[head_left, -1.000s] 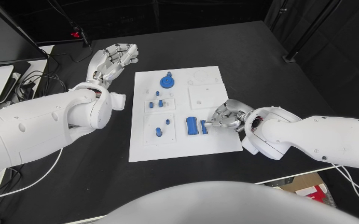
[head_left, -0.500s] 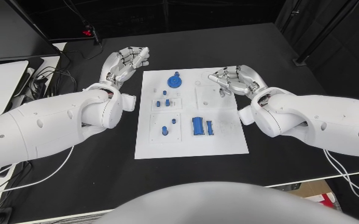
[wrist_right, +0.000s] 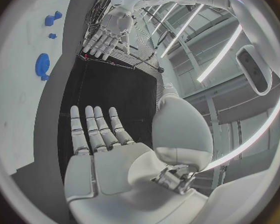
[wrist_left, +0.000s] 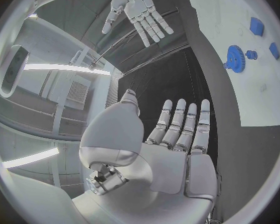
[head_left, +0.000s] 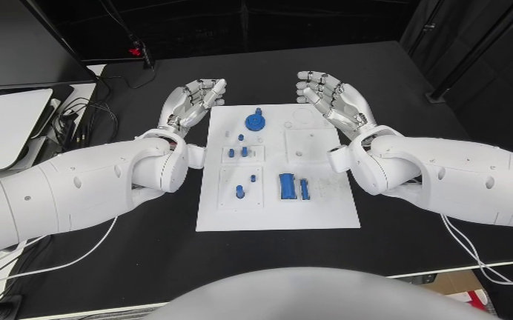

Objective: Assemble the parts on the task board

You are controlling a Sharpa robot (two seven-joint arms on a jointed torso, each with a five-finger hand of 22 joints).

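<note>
Now both silver hands held flat, fingers spread, nothing gripped: left hand (head_left: 193, 102) at left far corner of white task board (head_left: 321, 209), right hand (head_left: 333, 100) at right far corner. Small blue parts seated: round gear (head_left: 256, 121) near far edge, rectangular block (head_left: 287, 186) toward near edge. No step seen in hand; scene judged to fit either pause between parts or board finished.

One task board (head_left: 276, 212), two hands, several blue parts (head_left: 288, 186)

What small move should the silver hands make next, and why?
Probably none can be fixed: the silver left hand and right hand lie open, holding nothing, beside the white task board, where the blue gear and blue blocks rest. This fits hands before a reach or after a release.
</note>
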